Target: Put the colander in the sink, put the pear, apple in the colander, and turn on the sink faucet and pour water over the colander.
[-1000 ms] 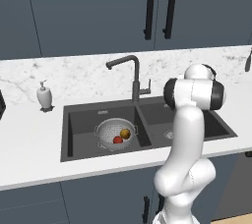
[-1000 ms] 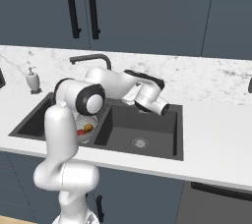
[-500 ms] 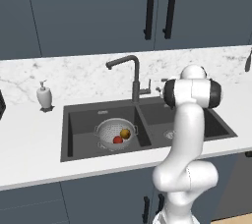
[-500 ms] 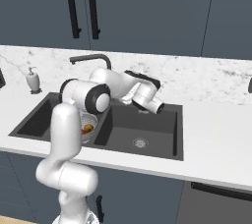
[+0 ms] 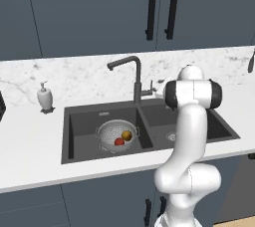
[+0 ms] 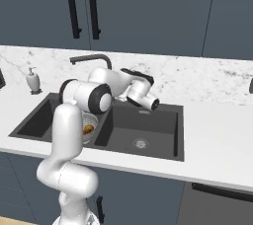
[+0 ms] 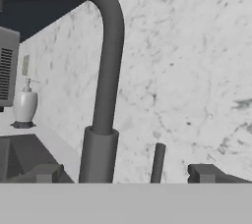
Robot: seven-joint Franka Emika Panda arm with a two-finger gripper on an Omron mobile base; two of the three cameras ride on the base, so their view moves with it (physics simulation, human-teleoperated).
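Colander (image 5: pixel 117 135) sits in the left basin of the sink (image 5: pixel 79 121), and I can see the pear (image 5: pixel 126 135) and apple (image 5: pixel 119 142) side by side inside it, so that part looks finished. Water is what's left. My gripper (image 7: pixel 123 173) is right up at the faucet (image 7: pixel 106 80), jaws spread wide and holding nothing, its small lever (image 7: pixel 157 163) between my fingertips. No water shows at the spout.
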